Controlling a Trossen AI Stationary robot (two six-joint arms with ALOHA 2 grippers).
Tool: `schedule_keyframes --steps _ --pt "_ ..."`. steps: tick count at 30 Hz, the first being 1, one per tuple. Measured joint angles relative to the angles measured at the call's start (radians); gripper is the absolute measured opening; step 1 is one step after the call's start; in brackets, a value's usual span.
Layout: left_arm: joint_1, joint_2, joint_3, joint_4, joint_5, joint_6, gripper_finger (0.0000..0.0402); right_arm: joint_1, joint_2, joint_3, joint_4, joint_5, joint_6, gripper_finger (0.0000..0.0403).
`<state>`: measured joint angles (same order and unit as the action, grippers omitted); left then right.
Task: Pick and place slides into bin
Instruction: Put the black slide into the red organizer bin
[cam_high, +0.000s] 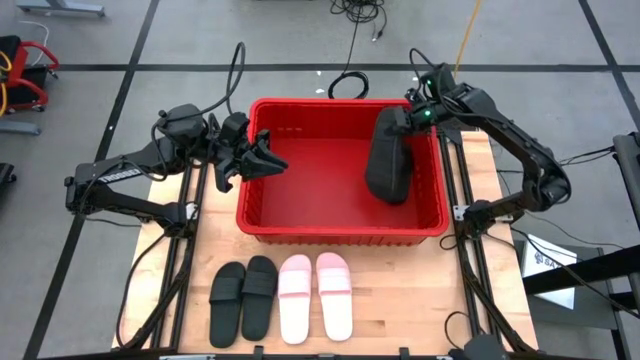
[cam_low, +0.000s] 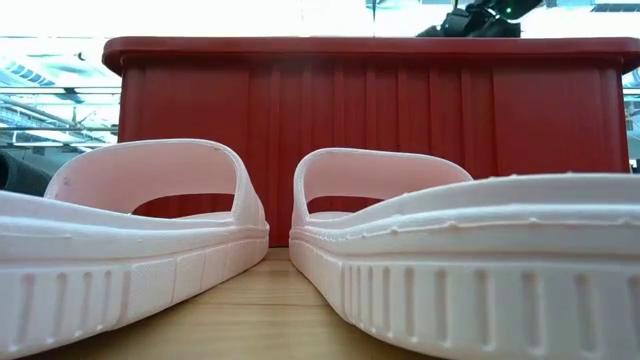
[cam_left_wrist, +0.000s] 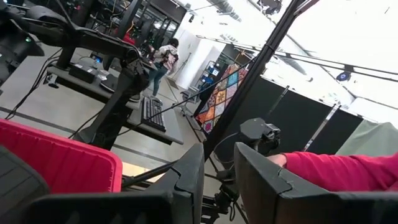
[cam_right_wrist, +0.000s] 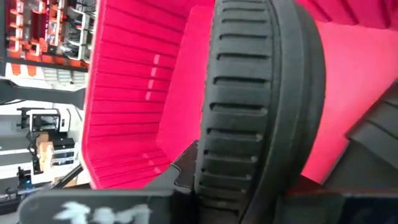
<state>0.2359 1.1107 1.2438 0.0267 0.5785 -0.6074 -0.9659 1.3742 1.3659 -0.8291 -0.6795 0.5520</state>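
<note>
The red bin (cam_high: 262, 215) stands at the table's far middle. My right gripper (cam_high: 403, 120) is shut on a black slide (cam_high: 390, 160) inside the bin's right half; it looks thick, and I cannot tell whether it is one slide or two together. Two black slides (cam_high: 245, 297) and two pink slides (cam_high: 316, 295) lie flat on the table near the front edge; the pink ones fill the low view (cam_low: 150, 230). My left gripper (cam_high: 277, 150) is open and empty over the bin's left rim. My right gripper holds the black slide by its far end (cam_high: 393, 118), coming from the table's far right. In the right wrist view the ribbed sole edge (cam_right_wrist: 239, 155) runs out from between the fingers, along them. The slide stands on its edge, stretching toward the bin's near wall.
The bin's near wall (cam_low: 370, 120) rises behind the pink slides in the low view. The bin floor's left and middle (cam_high: 310, 175) lie bare. Bare wood (cam_high: 420, 300) shows right of the pink slides. Cables and a floor jack lie on the floor beyond the table.
</note>
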Motion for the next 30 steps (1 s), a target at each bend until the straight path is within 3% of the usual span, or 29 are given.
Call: schedule_keyframes --steps 15,30 --pt "0.000 0.000 0.000 -0.001 -0.002 0.007 0.0086 -0.090 0.010 0.000 -0.158 0.058 -0.128 0.0070" --pt "0.000 0.000 0.000 -0.001 -0.034 0.023 0.0086 -0.093 0.043 0.000 -0.168 0.073 -0.183 0.0070"
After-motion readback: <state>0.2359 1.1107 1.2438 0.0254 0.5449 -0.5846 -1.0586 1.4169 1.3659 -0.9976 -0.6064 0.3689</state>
